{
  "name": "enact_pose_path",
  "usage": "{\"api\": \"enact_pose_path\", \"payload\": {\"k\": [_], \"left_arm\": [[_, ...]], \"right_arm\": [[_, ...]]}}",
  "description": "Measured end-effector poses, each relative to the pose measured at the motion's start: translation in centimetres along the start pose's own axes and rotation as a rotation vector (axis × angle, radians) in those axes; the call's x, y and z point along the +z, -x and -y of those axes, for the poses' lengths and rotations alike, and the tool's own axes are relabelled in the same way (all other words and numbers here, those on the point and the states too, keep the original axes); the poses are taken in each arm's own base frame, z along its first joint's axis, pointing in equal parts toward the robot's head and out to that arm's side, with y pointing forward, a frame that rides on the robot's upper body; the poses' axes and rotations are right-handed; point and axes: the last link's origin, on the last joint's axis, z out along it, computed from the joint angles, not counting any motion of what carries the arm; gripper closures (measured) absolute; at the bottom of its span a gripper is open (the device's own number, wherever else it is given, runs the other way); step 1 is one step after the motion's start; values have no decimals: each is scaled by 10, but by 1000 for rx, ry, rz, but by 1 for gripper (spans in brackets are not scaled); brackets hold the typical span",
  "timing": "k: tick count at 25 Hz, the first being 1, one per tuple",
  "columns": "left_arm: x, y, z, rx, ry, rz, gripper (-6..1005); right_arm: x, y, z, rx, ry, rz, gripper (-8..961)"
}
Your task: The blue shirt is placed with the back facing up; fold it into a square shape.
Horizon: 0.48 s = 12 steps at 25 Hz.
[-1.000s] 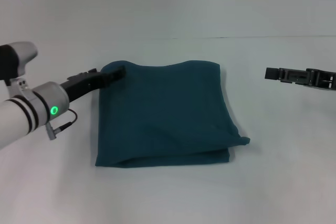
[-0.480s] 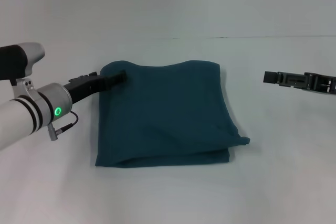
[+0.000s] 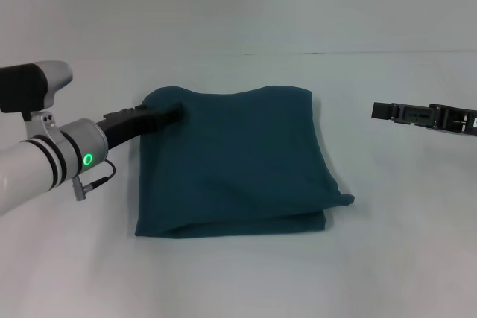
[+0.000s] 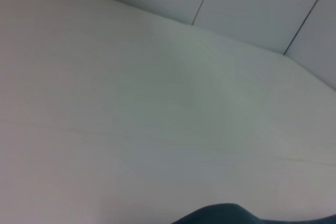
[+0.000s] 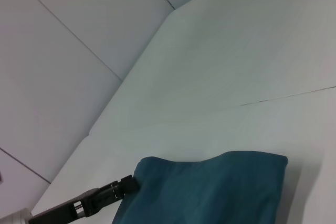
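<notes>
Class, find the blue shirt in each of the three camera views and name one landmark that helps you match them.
Head view: the blue shirt lies folded mid-table, between the two arms.
Left wrist view: only a sliver of the shirt shows at the picture's edge.
Right wrist view: its far edge and upper surface show.
Shared landmark: the left gripper at the shirt's far-left corner, seen again in the right wrist view; the left wrist view lacks it.
</notes>
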Motion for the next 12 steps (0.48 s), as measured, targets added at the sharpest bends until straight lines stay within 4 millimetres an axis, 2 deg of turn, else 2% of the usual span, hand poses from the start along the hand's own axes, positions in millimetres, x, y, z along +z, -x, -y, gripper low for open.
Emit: {"api": "enact_pose_path", "payload": {"k": [5, 12], "left_arm": [[2, 0, -1, 37, -16, 20, 194], [4, -3, -3, 37, -5, 12, 479]], "right_arm": [[1, 0, 0, 1, 2, 0, 41], [1, 0, 0, 2, 2, 1, 40]]}}
